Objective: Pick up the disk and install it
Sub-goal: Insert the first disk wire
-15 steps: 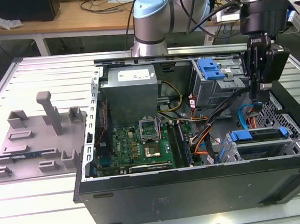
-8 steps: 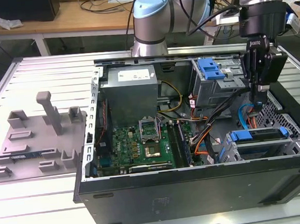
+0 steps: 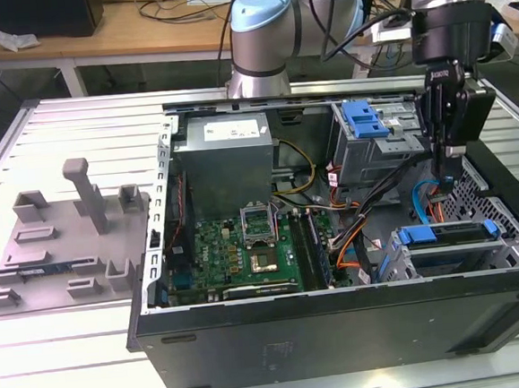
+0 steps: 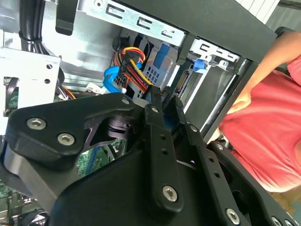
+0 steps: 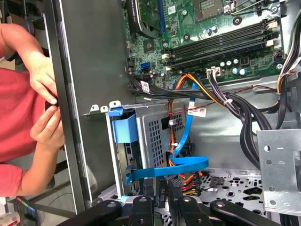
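The open black steel computer case point(image 3: 342, 331) lies on its side. In the grey metal bay point(image 3: 400, 264) at its corner toward the exterior view's right, the flat silver disk in its bright blue plastic frame point(image 3: 445, 240) appears already slotted in, so installation looks nearly or wholly done. The black gripper point(image 3: 448, 175) hangs just above it, near the thin blue data cable point(image 5: 169, 165); whether it clasps anything I cannot tell

blue-framed disk point(image 3: 447, 244), flat in drive bay point(image 3: 392, 263)
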Tool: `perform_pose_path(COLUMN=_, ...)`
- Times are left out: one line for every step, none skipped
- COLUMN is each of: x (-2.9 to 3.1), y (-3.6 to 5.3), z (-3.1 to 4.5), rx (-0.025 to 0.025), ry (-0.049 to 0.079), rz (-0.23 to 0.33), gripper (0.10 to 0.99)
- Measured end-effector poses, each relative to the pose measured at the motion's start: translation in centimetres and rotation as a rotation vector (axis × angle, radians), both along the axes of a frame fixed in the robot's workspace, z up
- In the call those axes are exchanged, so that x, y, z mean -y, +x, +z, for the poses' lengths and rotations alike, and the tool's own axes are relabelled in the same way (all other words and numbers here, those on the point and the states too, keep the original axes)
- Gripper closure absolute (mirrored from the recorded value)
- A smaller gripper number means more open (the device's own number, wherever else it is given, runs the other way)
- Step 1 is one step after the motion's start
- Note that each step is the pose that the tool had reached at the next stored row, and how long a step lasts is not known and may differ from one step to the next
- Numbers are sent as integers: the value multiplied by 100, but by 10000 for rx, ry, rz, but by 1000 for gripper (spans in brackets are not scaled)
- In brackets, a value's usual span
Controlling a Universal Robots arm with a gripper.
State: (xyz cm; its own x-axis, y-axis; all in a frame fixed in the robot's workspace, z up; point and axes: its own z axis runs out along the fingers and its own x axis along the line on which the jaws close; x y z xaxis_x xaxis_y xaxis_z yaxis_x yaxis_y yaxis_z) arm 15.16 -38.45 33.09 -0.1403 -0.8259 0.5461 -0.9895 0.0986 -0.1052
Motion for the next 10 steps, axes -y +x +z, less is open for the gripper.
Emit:
perform_pose_path(x=-2, y=1, z=-5, rx=0, ry=-23, rz=0, gripper=824)
perform_pose_path(x=-2, y=5, z=-9, rx=0, ry=-43, rz=2, gripper=824)
perform_pose_path(x=-2, y=14, z=-12, rx=-3, ry=-46, rz=1, gripper=824)
perform_pose_path(x=-2, y=27, z=-15, rx=-8, ry=-46, rz=0, gripper=824)
perform_pose_path(x=-2, y=43, z=-17, rx=-24, ry=-45, rz=-2, gripper=824)
perform_pose_path(x=-2, y=55, z=-21, rx=-45, ry=-45, rz=0, gripper=824)
perform_pose_path(x=-2, y=60, z=-27, rx=-67, ry=-46, rz=0, gripper=824)
perform_pose_path(x=-2, y=60, z=-31, rx=-78, ry=-47, rz=-3, gripper=824)
perform_pose_path(x=-9, y=60, z=-34, rx=-87, ry=-51, rz=-7, gripper=824)
perform_pose_path(x=-20, y=61, z=-36, rx=-88, ry=-55, rz=-8, gripper=824)
